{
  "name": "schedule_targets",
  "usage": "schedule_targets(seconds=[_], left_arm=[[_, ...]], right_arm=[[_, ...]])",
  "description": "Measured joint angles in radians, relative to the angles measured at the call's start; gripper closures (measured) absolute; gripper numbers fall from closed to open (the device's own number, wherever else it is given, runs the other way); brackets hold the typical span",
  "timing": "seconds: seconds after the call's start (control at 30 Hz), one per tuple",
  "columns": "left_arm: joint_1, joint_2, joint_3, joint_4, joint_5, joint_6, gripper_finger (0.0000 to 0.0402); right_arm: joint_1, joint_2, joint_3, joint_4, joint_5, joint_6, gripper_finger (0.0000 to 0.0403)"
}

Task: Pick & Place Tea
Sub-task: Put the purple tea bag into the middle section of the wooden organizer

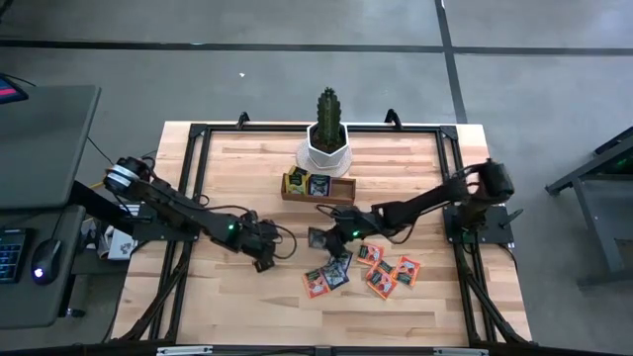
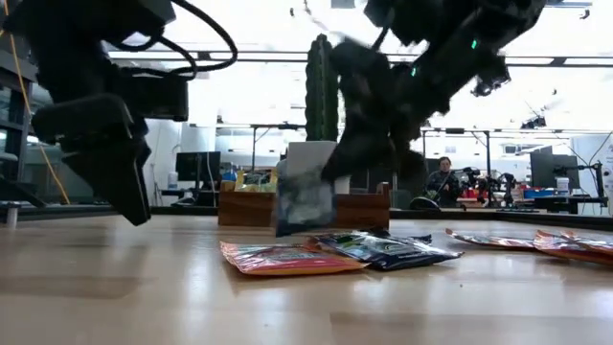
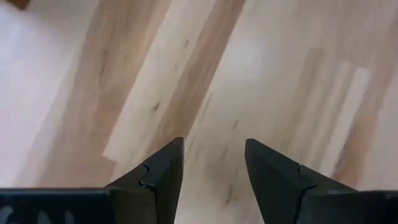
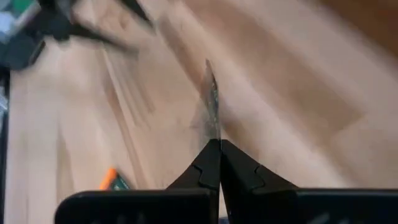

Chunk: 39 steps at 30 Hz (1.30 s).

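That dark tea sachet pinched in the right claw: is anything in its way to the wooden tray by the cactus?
Nothing visible blocks it. The right claw holds the dark flat tea sachet clear of the table, and only bare light wooden tabletop lies between it and the brown wooden tray. The left claw waits off to the side.

One dark sachet (image 2: pixel 305 201) hangs edge-down above the tabletop (image 1: pixel 247 297), pinched in the right end effector (image 4: pixel 214 144). Other orange and dark sachets (image 1: pixel 381 272) lie flat and scattered nearby, some overlapping.

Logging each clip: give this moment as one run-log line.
right gripper: shut on tea sachet, lifted | left gripper: open, empty | loose sachets on table
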Motion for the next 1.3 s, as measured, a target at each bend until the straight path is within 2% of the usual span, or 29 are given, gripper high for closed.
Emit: schedule_targets(seconds=[0.27,0.57,0.7,0.97,1.3], left_arm=[[-0.003,-0.101,-0.201,0.376,0.021,-0.007,0.0231],[-0.003,-0.128,-0.43,0.923,0.03,-0.026,0.0231],[-0.003,-0.128,-0.504,1.095,0.022,-0.026,0.0231],[-0.003,-0.128,-0.565,1.279,0.03,-0.005,0.0231],[-0.003,-0.128,-0.565,1.369,0.055,0.063,0.0231]], right_arm=[[-0.036,-0.159,0.026,-0.184,0.126,-0.161,0.0403],[-0.165,-0.155,0.162,-0.316,0.154,-0.39,0.0403],[-0.239,-0.148,0.178,-0.333,0.137,-0.444,0.0403],[-0.354,-0.128,0.165,-0.317,0.036,-0.46,0.0403],[-0.371,-0.04,0.166,-0.211,-0.045,-0.448,0.0403]])
